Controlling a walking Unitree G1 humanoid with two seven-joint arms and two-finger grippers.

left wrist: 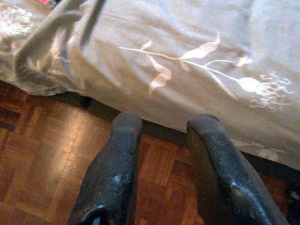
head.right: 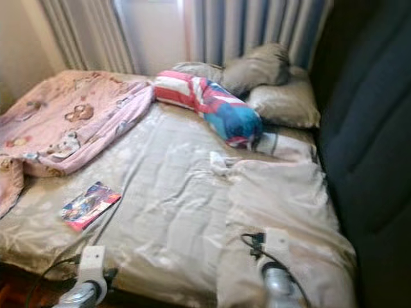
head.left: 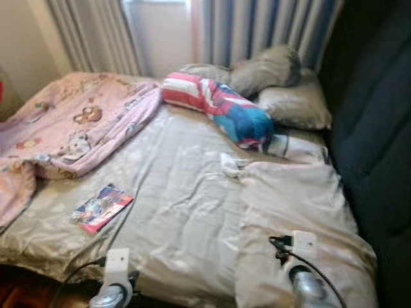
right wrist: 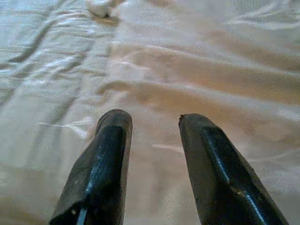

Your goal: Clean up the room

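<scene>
A bed with a beige sheet [head.left: 186, 199] lies before me. On it are a pink patterned blanket [head.left: 70, 122] at the left, a colourful booklet [head.left: 101, 206] near the front left, a red, white and blue bolster [head.left: 218, 109] and grey pillows [head.left: 289, 96] by the head. A rumpled beige duvet [head.left: 295, 199] lies at the right. My left gripper [left wrist: 161, 126] is open over the wooden floor [left wrist: 47, 159] at the bed's edge, empty. My right gripper [right wrist: 152, 119] is open well above the sheet, holding nothing.
A dark upholstered headboard [head.left: 376, 128] runs along the right side. Grey curtains [head.left: 257, 29] and a window stand behind the bed. A small white crumpled thing [head.left: 231, 163] lies mid-bed. My wrists [head.left: 115, 276] show at the lower edge of the eye views.
</scene>
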